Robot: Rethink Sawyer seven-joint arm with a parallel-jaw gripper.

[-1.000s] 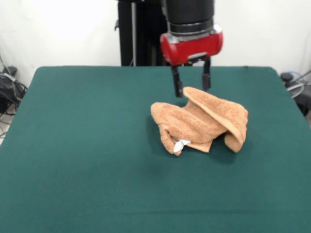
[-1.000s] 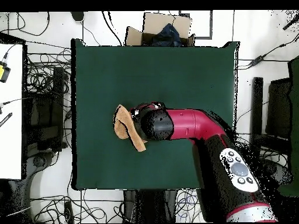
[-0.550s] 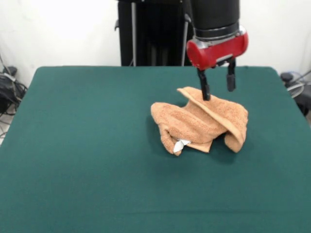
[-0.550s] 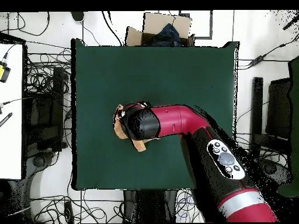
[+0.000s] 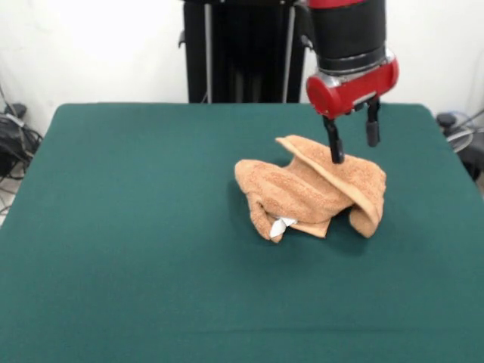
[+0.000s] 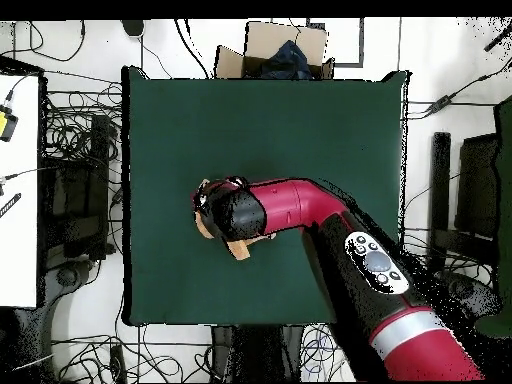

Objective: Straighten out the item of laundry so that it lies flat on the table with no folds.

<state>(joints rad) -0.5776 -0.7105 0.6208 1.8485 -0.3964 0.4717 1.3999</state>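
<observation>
**Open gripper poised over a bunched towel**

The table (image 5: 113, 249) fills most of the front view, a broad dark green surface. In the overhead view its green top (image 6: 300, 130) is crossed from about 4 o'clock by the red and black arm (image 6: 330, 215), which reaches toward the middle and covers most of the cloth.

The towel (image 5: 314, 189) lies a little toward 2 o'clock from the table's centre in the front view. It is crumpled, with thick folds and one flap raised along its upper edge. In the overhead view only slivers of it (image 6: 240, 248) show around the arm's end.

The gripper (image 5: 353, 147) hangs over the towel's 1 o'clock part, its two dark fingers (image 5: 333, 144) spread apart and holding nothing; one tip is at the raised flap, the other off the cloth.

A small white tag (image 5: 282, 224) shows at the towel's 7 o'clock edge.
</observation>
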